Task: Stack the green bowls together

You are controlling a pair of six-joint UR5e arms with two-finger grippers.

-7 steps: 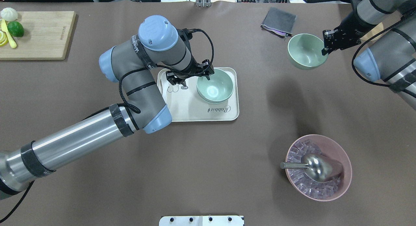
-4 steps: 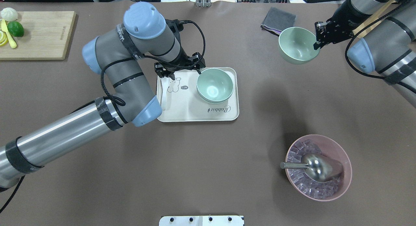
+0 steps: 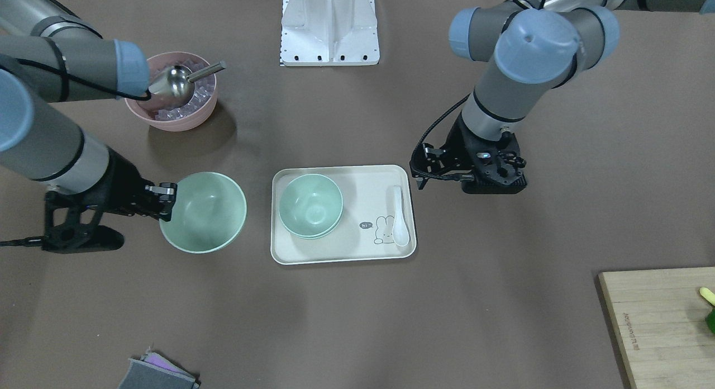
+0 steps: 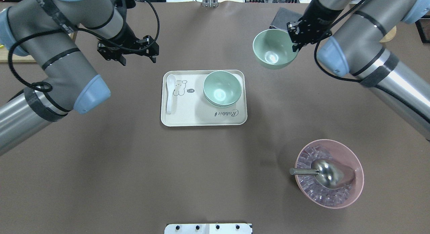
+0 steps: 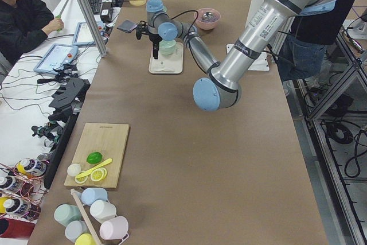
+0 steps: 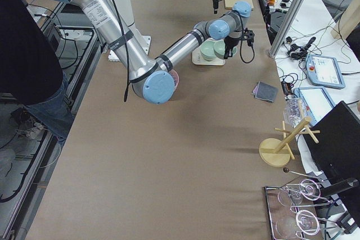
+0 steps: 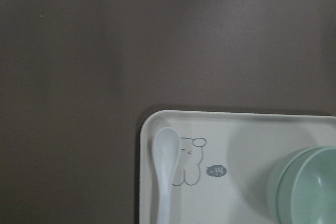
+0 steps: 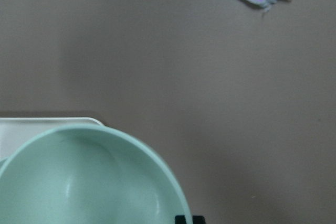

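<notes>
Two green bowls point(image 4: 222, 88) sit nested at the tray's right end in the overhead view; they also show in the front view point(image 3: 310, 204). The third green bowl point(image 4: 272, 52) hangs upright above the table, right of and beyond the tray. My right gripper point(image 4: 295, 43) is shut on its rim, and it also shows in the front view point(image 3: 167, 202). The right wrist view shows that bowl point(image 8: 89, 177) close up. My left gripper point(image 4: 138, 58) is open and empty, above the table beyond the tray's left end.
The cream tray point(image 4: 201, 118) also holds a white spoon point(image 4: 169, 92). A pink bowl point(image 4: 349, 193) with ice cubes and a metal scoop stands at the near right. A grey cloth point(image 4: 280, 17) lies at the far edge. A cutting board point(image 3: 659, 322) lies at the far left.
My left gripper has drawn back from the nested bowls, up and to the far left. My right gripper has carried its bowl leftward toward the tray.
</notes>
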